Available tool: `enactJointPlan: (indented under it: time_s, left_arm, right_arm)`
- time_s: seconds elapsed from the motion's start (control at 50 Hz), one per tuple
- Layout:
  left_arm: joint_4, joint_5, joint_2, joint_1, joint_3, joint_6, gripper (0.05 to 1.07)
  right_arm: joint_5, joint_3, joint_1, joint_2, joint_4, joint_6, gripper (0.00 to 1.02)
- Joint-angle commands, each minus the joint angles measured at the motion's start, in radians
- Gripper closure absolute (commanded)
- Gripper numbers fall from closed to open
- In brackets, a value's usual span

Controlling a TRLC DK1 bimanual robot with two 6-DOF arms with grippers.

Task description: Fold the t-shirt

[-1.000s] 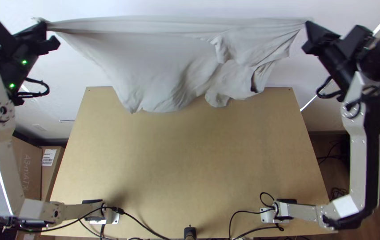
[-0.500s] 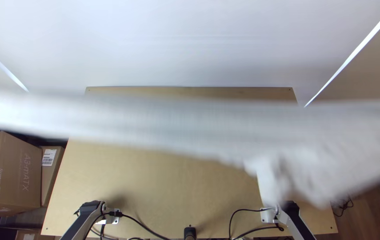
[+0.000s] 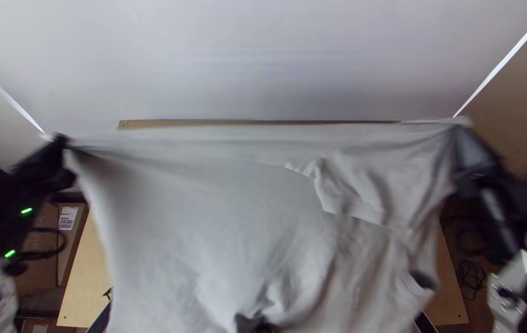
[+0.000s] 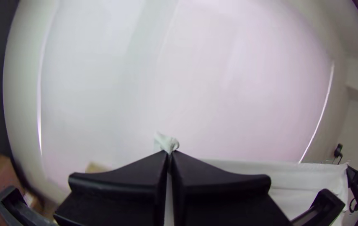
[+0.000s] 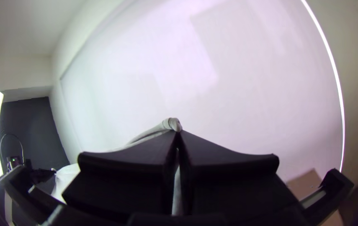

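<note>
The light grey t-shirt (image 3: pixel 214 209) hangs in the air over the table, stretched along its upper edge between both grippers, its lower part loose and wrinkled. My left gripper (image 3: pixel 60 145) holds its left upper corner; in the left wrist view my left gripper (image 4: pixel 169 154) is shut with a bit of cloth (image 4: pixel 167 142) poking out past the tips. At the right upper corner is my right gripper (image 3: pixel 460 132); in the right wrist view my right gripper (image 5: pixel 178 133) is shut on a bunched end of the cloth (image 5: pixel 172 124).
The wooden table (image 3: pixel 79 290) shows at both sides of the hanging shirt, and its far edge behind it. Cardboard boxes (image 3: pixel 69 237) stand on the floor to the left. Cables (image 3: pixel 473 277) lie on the floor at the right. A pale wall rises behind the table.
A second ago the shirt hung farther up the picture; it then swept toward the near side in a blur, and both grippers have come back into view, lower, with the shirt still held and filling more of the picture.
</note>
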State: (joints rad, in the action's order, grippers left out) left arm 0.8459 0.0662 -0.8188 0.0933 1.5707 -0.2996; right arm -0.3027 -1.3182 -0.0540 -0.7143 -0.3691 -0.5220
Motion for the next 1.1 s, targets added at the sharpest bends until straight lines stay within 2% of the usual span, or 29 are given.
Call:
enactJointPlan:
  time_s: [0.0, 0.08, 0.22, 0.42, 0.64, 0.86, 1.08]
  left_arm:
    - [-0.036, 0.043, 0.063, 0.000, -0.247, -0.027, 1.05]
    - [-0.097, 0.090, 0.072, 0.010, -0.426, -0.027, 1.05]
    - [-0.286, 0.109, 0.023, 0.033, -0.675, -0.026, 1.05]
    - [-0.449, 0.127, -0.206, 0.045, -0.745, -0.027, 1.05]
    - [-0.584, 0.119, -0.454, 0.045, -0.679, -0.027, 1.05]
    - [-0.643, 0.116, -0.674, 0.043, -0.569, -0.015, 1.05]
    - [-0.659, 0.116, -0.875, 0.042, -0.396, 0.010, 1.05]
  right_arm:
    - [0.011, 0.254, -0.046, 0.061, 0.025, -0.036, 1.00]
    - [0.014, 0.450, -0.053, 0.095, 0.075, -0.032, 1.00]
    - [0.014, 0.698, -0.067, 0.079, 0.183, -0.026, 1.00]
    - [0.016, 0.806, -0.061, -0.103, 0.352, -0.016, 1.00]
    - [0.016, 0.743, -0.007, -0.432, 0.509, -0.016, 1.00]
    - [0.014, 0.571, 0.023, -0.729, 0.513, 0.007, 1.00]
    - [0.016, 0.410, 0.023, -0.935, 0.527, 0.022, 1.00]
